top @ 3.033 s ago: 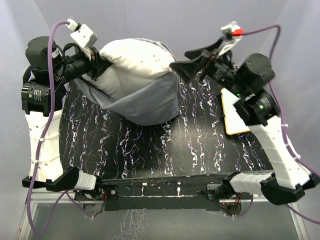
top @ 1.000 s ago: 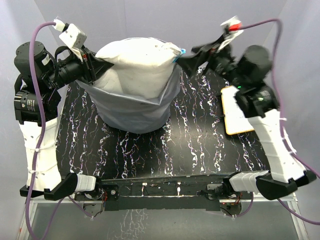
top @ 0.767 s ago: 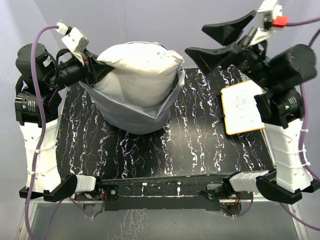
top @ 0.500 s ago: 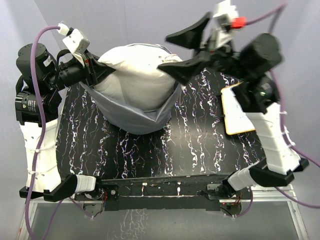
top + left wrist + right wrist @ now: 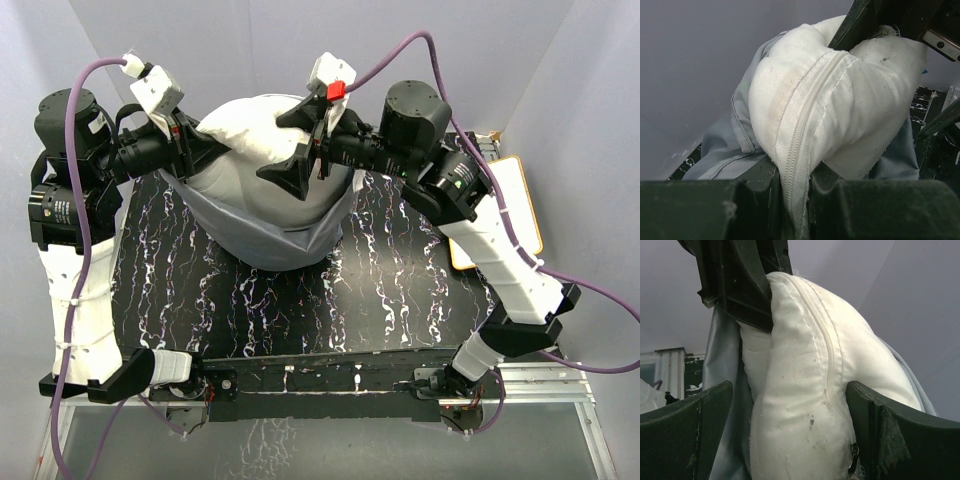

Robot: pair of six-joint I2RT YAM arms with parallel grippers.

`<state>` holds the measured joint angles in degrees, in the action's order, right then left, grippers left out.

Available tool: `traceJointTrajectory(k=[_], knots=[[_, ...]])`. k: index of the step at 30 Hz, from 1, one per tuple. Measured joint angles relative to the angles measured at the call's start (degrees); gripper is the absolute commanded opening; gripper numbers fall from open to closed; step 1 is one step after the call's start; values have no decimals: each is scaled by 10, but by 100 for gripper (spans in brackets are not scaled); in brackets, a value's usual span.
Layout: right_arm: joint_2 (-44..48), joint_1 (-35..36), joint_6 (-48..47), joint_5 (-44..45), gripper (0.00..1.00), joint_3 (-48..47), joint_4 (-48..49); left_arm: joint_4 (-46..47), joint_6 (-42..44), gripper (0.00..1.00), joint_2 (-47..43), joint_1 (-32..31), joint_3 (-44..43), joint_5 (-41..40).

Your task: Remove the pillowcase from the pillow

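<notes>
The off-white pillow (image 5: 243, 122) hangs raised over the back of the table. The grey pillowcase (image 5: 272, 215) sags around its lower half like a pouch. My left gripper (image 5: 203, 150) is shut on the pillow's left corner. In the left wrist view the zipper seam (image 5: 792, 195) is pinched between the jaws, with the pillow (image 5: 850, 105) and pillowcase hem (image 5: 742, 132) beyond. My right gripper (image 5: 272, 148) is open, and its jaws straddle the pillow's upper right part. In the right wrist view the pillow (image 5: 800, 390) fills the gap between both fingers (image 5: 900, 435), with the pillowcase (image 5: 725, 365) at the left.
A small whiteboard with an orange rim (image 5: 520, 205) lies at the table's right edge, partly under the right arm. The black marbled tabletop (image 5: 330, 290) stretches in front of the pillow. Pale grey walls stand close behind.
My right arm has swung from the pillow's right edge further over the pillow, and its open jaws now straddle it. The left gripper keeps its hold on the corner.
</notes>
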<state>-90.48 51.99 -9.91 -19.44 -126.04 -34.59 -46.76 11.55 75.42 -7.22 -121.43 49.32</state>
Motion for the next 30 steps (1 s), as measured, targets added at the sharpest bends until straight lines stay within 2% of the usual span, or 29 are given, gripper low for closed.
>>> traceJointTrajectory(k=[8, 12, 15, 22, 30], knots=[[-14, 88, -123, 214, 99, 4, -31, -27, 22, 0, 1, 0, -4, 17], [-12, 106, -163, 272, 99, 21, -22, -57, 51, 0, 3, 0, -13, 21], [4, 106, -167, 255, 99, 29, -19, -70, 74, 0, 1, 0, -13, 24], [56, 104, -139, 136, 99, 12, -30, -73, 84, 0, -18, -1, -1, 36], [21, 104, -142, 110, 99, 2, -48, -81, 91, 0, -18, -1, -1, 38]])
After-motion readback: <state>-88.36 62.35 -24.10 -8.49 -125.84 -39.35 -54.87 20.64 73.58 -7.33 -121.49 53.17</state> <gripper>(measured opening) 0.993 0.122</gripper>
